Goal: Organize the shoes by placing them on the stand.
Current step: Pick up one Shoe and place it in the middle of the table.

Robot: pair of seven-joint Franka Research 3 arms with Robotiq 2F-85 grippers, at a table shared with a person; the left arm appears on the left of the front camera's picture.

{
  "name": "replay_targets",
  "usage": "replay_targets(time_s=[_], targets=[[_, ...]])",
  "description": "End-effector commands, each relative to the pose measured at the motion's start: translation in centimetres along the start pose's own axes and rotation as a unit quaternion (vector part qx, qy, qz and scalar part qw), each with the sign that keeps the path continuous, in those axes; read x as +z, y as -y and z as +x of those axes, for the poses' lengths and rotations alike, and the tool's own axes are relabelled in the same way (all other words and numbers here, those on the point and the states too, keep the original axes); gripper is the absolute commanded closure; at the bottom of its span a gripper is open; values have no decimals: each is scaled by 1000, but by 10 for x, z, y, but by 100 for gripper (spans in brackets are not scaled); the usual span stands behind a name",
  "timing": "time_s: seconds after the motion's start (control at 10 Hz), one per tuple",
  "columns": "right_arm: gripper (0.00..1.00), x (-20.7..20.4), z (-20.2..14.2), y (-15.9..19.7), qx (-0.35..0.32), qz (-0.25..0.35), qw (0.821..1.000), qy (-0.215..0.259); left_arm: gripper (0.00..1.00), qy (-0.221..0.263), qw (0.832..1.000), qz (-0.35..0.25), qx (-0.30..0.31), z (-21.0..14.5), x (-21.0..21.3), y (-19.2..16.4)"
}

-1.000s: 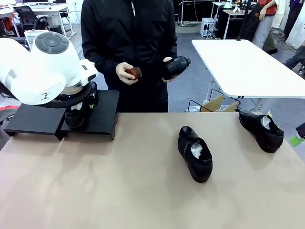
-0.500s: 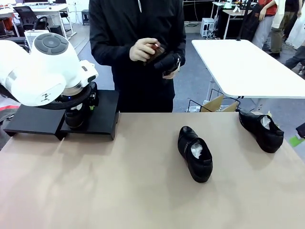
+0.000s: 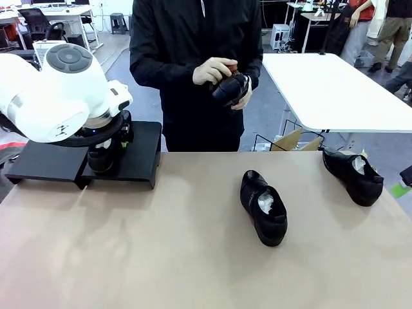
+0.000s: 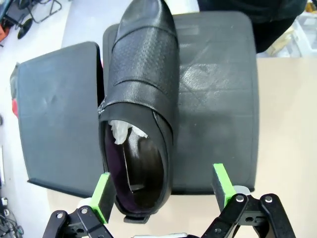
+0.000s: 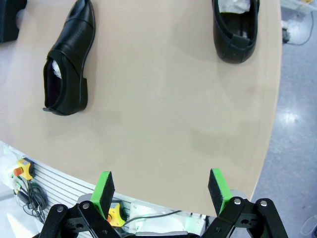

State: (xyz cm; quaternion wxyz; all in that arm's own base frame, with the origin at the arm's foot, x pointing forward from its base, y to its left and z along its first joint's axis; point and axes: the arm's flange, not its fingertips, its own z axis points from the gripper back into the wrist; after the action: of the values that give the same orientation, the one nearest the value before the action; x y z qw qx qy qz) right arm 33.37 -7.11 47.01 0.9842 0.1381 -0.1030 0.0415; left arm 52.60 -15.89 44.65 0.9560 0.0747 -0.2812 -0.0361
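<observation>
I see one black glossy leather dress shoe [image 4: 141, 89] on the low black flat-topped stand [image 3: 140, 154] at the beige table's [image 3: 161, 251] far left. A second shoe [image 3: 262, 207] sits mid-table, a third shoe [image 3: 352, 175] near the right edge; behind the table a person [image 3: 193, 38] holds a fourth shoe [image 3: 230, 89]

Front view across table [image 3: 129, 257], wrist views slanting down (right shares shoes [image 3: 263, 207])

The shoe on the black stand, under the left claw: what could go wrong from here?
The glossy black leather shoe sits on the right part of the low black two-part stand, heel seemingly past its near edge: it might tip off. The open left gripper has a green pad close beside that heel; lifting could snag it. The black shoe near the tan table's far right edge could get knocked off.
</observation>
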Motion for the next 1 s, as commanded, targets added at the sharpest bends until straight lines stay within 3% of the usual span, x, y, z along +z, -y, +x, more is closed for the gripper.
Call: replay_targets(time_s=[0.0, 0.2, 0.4, 0.6, 0.7, 0.8, 0.9], targets=[[0, 1, -1, 1, 7, 0, 1000, 2, 0, 29, 999, -32, -1, -4, 60, -7], [0, 1, -1, 1, 7, 0, 1000, 2, 0, -39, 988, -120, -85, -28, 95, 2], [0, 1, -1, 1, 7, 0, 1000, 2, 0, -118, 964, -177, -157, -48, 109, 12], [0, 0, 0, 0, 0, 0, 1000, 0, 0, -189, 948, -181, -179, -56, 96, 20], [0, -8, 10, -3, 57, -15, 998, -20, 0, -217, 939, -186, -189, -59, 86, 26], [0, -15, 23, -6, 99, -31, 994, -45, 0, -230, 936, -197, -182, -59, 74, 31], [0, -21, 37, -11, 115, -55, 990, -57, 0, -199, 944, -198, -172, -76, 94, 32]])
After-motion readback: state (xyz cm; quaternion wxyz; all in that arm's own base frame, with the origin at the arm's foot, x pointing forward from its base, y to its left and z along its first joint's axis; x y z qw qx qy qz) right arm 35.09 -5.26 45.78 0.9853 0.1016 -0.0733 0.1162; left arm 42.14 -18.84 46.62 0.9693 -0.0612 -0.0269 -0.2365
